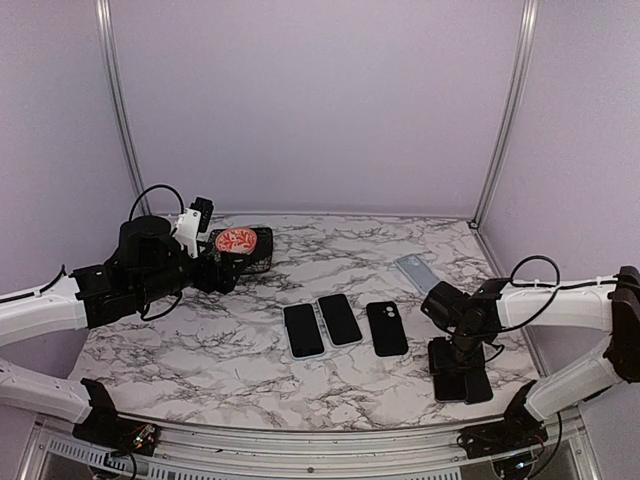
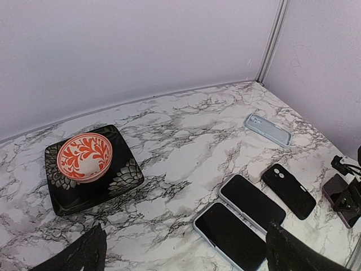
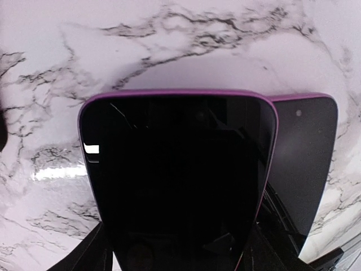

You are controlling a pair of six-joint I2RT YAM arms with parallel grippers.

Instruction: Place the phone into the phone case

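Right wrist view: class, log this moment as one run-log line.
right hand: shut on purple phone | second purple phone: underneath, offset | left hand: open, idle

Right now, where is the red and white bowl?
In the top view, the red and white bowl sits on a black plate at the table's far left, beside the left gripper.

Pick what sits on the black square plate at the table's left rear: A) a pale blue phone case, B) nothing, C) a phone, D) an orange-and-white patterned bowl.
D: the orange-and-white patterned bowl rests on the black square plate, while the phones lie on the marble.
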